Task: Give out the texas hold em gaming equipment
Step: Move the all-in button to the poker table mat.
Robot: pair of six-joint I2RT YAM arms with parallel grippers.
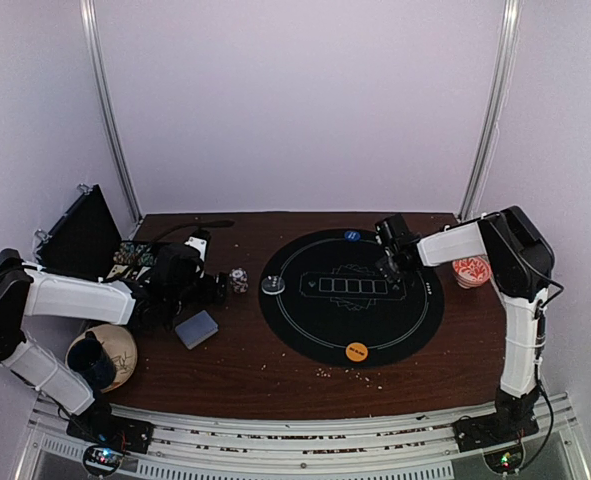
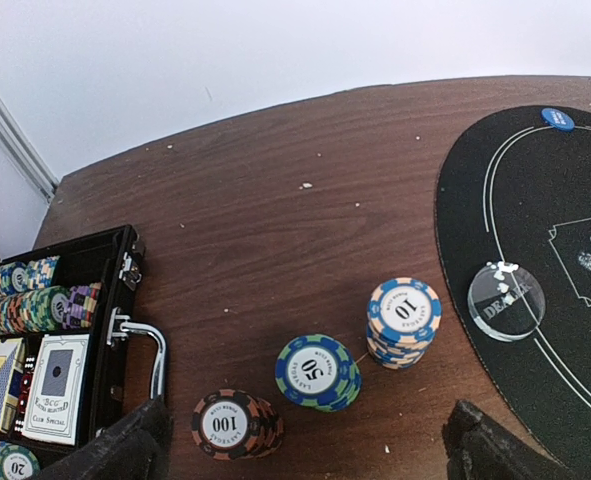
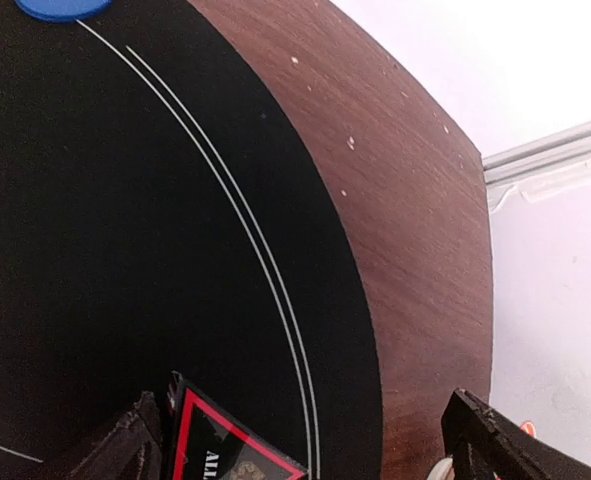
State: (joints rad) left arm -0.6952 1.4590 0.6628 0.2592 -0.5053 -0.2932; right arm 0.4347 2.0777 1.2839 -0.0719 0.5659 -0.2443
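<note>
Both claws stand spread wide with nothing clamped in them. The left gripper [image 2: 310,452] hangs over the wooden table [image 2: 275,210]. Just ahead of its fingers [image 2: 125,450] three stacks of poker chips run in a slanting row: the 100 stack [image 2: 230,425], the 50 stack [image 2: 318,372] and the 10 stack [image 2: 403,322], near one another but apart. Beyond them the clear dealer button [image 2: 506,300] lies on the edge of the round black mat [image 2: 460,230], with the blue disc [image 2: 557,119] at the mat's far rim. Off to the side, the open black case [image 2: 110,290] holds rows of chips [image 2: 35,305] and boxed cards [image 2: 57,385]. Seen from above, a grey-blue card deck [image 1: 196,328] lies on the table beside that arm.

The right gripper [image 3: 305,440] hovers over the mat. The red-edged triangle marker [image 3: 230,452] lies flat between its fingers [image 3: 125,450], close to one; whether they touch I cannot tell. The orange disc [image 1: 356,351] sits at the mat's near rim, well apart. The red-and-white bowl [image 1: 471,270] stands on the table just off the mat's right side.
</note>
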